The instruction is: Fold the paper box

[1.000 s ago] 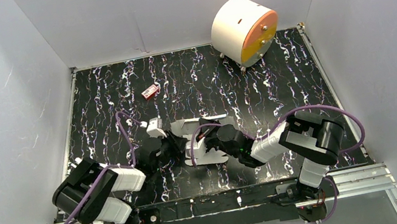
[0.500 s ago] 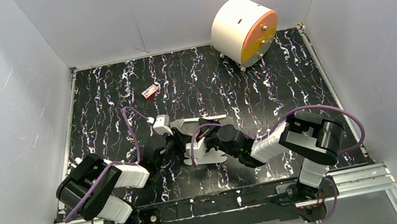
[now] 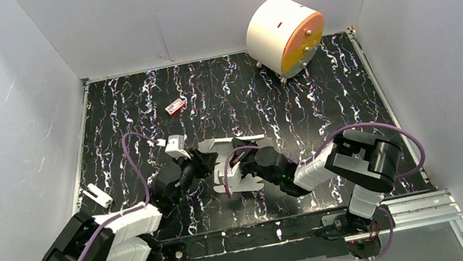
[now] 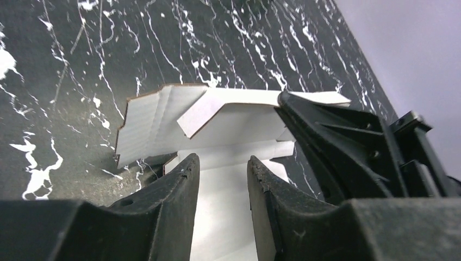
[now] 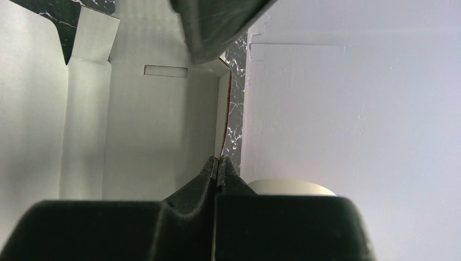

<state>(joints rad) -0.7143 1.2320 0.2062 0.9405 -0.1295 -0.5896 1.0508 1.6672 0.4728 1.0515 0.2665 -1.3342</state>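
Top external view: the paper box [image 3: 247, 184] lies partly folded in the near middle of the black marbled table [image 3: 323, 93], some panels flat and some raised. The left gripper [image 3: 202, 162] is at its left side and the right gripper [image 3: 239, 159] reaches in over it from the right. A white cylinder with an orange face [image 3: 285, 35] stands at the far right corner, a tiny red item [image 3: 174, 107] lies well beyond the box, and a small white part [image 3: 96, 195] sits near the table's left edge

Left wrist view: the left fingers [image 4: 179, 190] stand a narrow gap apart, low over a flat white panel that shows between them without being pinched. Beyond, one flap is lifted, and the right gripper's black tip meets its upper right edge

Right wrist view: the right fingers [image 5: 204, 176] are pressed together, and the brown-edged rim of an upright box panel runs straight into their pinch. The box's white inside, with a slot and a tab, fills the left of the view
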